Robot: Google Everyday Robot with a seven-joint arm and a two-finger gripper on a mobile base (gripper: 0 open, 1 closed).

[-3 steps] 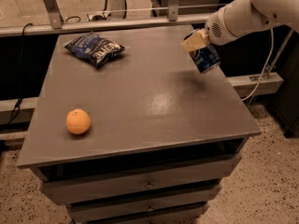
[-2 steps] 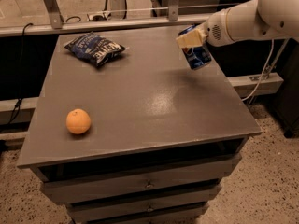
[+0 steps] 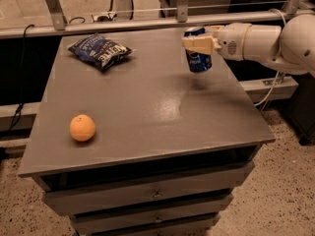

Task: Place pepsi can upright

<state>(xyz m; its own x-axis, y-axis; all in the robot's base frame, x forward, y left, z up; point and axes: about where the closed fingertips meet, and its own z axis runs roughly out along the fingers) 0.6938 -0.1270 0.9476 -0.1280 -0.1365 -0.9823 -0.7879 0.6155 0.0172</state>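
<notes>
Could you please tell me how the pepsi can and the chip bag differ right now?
The pepsi can is held nearly upright in the gripper over the far right of the table; the chip bag lies flat at far left. The can is a smooth cylinder, the bag crinkled and flattish. The bag covers more area than the can. Both are dark blue.

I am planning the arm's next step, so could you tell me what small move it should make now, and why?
Probably lower straight down. The gripper, at the right rear of the table, is shut on the pepsi can, which looks nearly upright and seems to hang above the surface, apart from the chip bag and orange. Lowering should seat its base before release.
</notes>
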